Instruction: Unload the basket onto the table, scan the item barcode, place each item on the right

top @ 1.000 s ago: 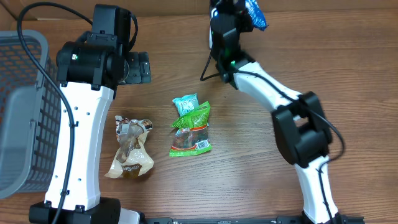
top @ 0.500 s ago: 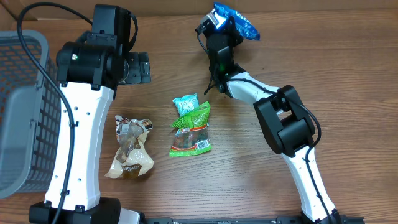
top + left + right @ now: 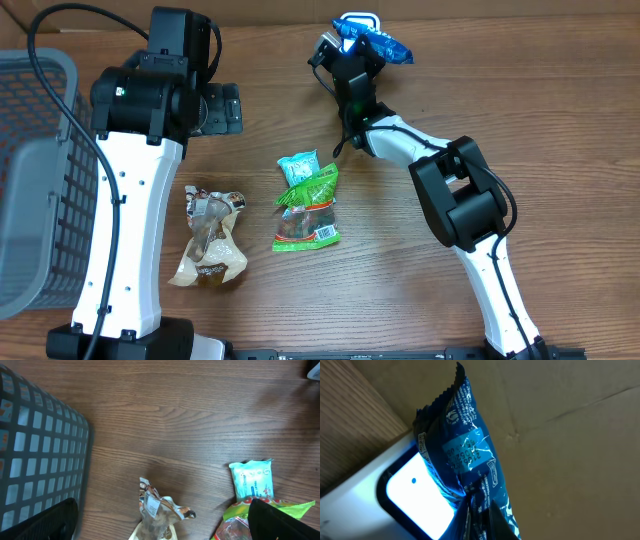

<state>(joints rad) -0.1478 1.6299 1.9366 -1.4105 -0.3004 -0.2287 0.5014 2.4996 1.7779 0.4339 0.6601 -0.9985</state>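
My right gripper [image 3: 362, 48] is shut on a crinkled blue snack packet [image 3: 388, 44] at the table's far edge. In the right wrist view the blue packet [image 3: 468, 452] sticks up from the right gripper [image 3: 481, 521], and its lower part lies across the lit white window of the scanner [image 3: 417, 492]. The scanner [image 3: 356, 19] shows as a white frame just behind the packet. My left gripper [image 3: 226, 108] hangs open and empty above the left of the table. Its dark fingers [image 3: 46, 521] stand far apart in the left wrist view.
A grey mesh basket [image 3: 40, 170] stands at the left edge. A brown-and-clear snack bag [image 3: 210, 242], a teal packet [image 3: 298, 168] and a green packet [image 3: 310, 212] lie mid-table. Brown cardboard [image 3: 560, 430] stands behind the scanner.
The right arm has swung the blue packet left and down from the top edge onto the scanner. The left arm has not moved.
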